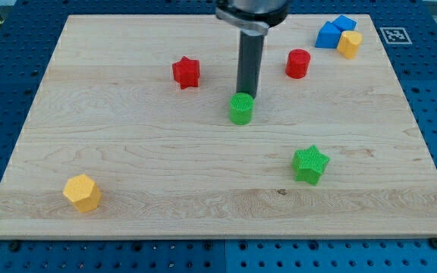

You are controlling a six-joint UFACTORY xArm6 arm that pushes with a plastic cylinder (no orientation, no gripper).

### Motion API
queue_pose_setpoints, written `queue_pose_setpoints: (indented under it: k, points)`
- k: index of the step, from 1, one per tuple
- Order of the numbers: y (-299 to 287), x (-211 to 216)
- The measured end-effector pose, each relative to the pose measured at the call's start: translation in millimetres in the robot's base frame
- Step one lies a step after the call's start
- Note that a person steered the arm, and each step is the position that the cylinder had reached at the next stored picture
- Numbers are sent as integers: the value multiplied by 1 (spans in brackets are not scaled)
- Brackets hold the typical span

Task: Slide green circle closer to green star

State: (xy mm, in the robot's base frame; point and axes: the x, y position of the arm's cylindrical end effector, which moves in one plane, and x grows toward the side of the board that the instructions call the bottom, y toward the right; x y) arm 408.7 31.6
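Starting from the view's bottom: yellow hexagon (82, 192) sits way off at lower left, not a factor. The green star (310, 164) is at lower right on the counter (127, 152). Up and left of it, mid-board, is the green circle (241, 108), with my tip (245, 95) right at its top edge, looks like touching. No claw on this rig, so no open or closed to report. I'd shift the tip to the circle's upper-left side first, then push diagonally. Red star (187, 72), red cylinder (298, 63), blue block (334, 32) and a small yellow block (349, 43) sit at the top, clear.
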Motion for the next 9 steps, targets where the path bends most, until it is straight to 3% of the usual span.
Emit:
queue_pose_setpoints:
  k: [2,5,9]
  points:
    - [-34,1]
    - [-31,7]
    - [-2,67]
